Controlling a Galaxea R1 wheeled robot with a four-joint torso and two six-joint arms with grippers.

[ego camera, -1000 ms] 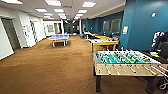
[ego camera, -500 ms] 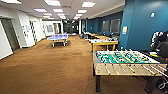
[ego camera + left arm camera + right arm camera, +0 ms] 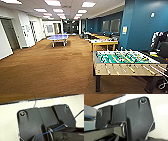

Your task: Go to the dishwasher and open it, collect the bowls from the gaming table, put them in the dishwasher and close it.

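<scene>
Gaming table with a glossy white top, red-orange graphics and yellow wooden sides (image 3: 103,42) stands at about one o'clock from the robot, in the middle distance, along the dark blue wall (image 3: 145,22). Whether small bowls lie on it I cannot tell, the top is too blurred. Nearer, at about two o'clock, stands a foosball table with a green field, rods and pale wooden sides (image 3: 122,62). Just beside it, at three o'clock, a black chair with dark and white things over it is against the blue wall. At about eleven o'clock, well apart from both tables, stands a blue table-tennis table (image 3: 58,38). Brown carpet (image 3: 50,70) covers the floor of the long room, with white walls and doors at nine and ten o'clock and bright ceiling panels (image 3: 53,3) above.

Both wrist views show the robot's own dark plate over a white surface and a strip of brown floor. The state of the left and right grippers I cannot tell, nor whether they hold anything.
</scene>
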